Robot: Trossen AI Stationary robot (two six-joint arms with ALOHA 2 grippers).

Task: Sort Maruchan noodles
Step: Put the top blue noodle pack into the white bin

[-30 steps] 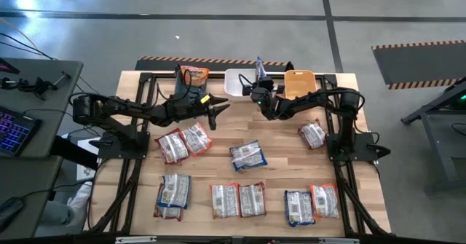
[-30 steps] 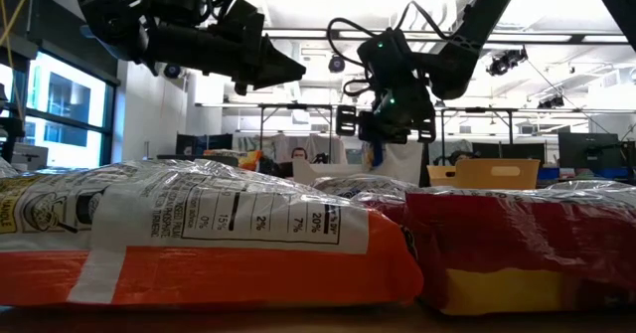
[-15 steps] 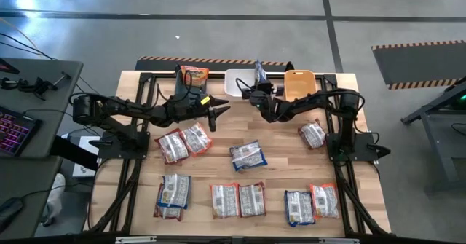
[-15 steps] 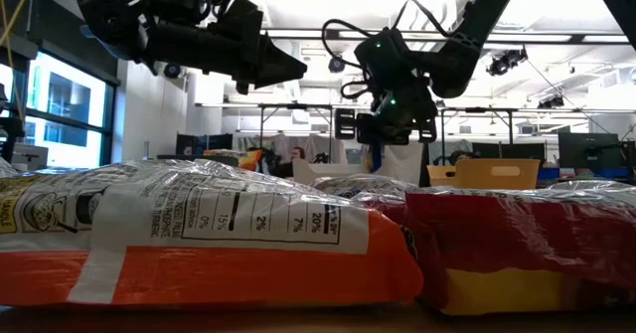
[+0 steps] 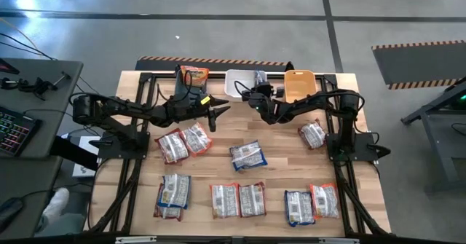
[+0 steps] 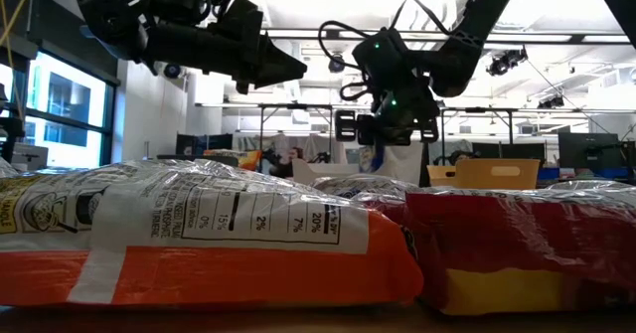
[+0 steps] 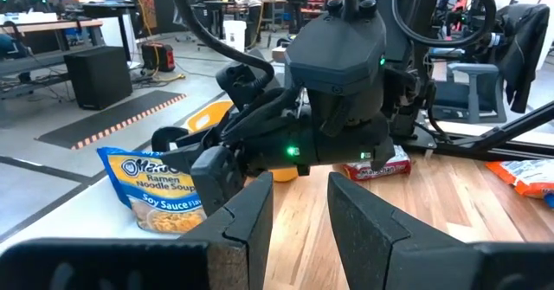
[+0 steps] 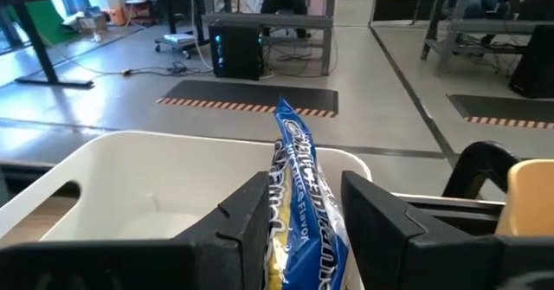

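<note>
- Above the white bin (image 5: 240,84), at twelve o'clock on the bench (image 5: 277,146), the right gripper (image 8: 299,216) pinches a blue noodle packet (image 8: 303,205) edge-on; it looks light, crinkly and brittle inside
- Left gripper (image 5: 217,113), part open and empty, hovers nearby; other packets (image 5: 247,155) lie flat around six o'clock; grip their edges

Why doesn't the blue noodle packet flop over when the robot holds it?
The blue packet stands upright between the right gripper fingers, so it's probably fairly stiff. Its shiny wrapper looks slippery, so it might slide. Pinched thinly by the edge, it seems light.
</note>
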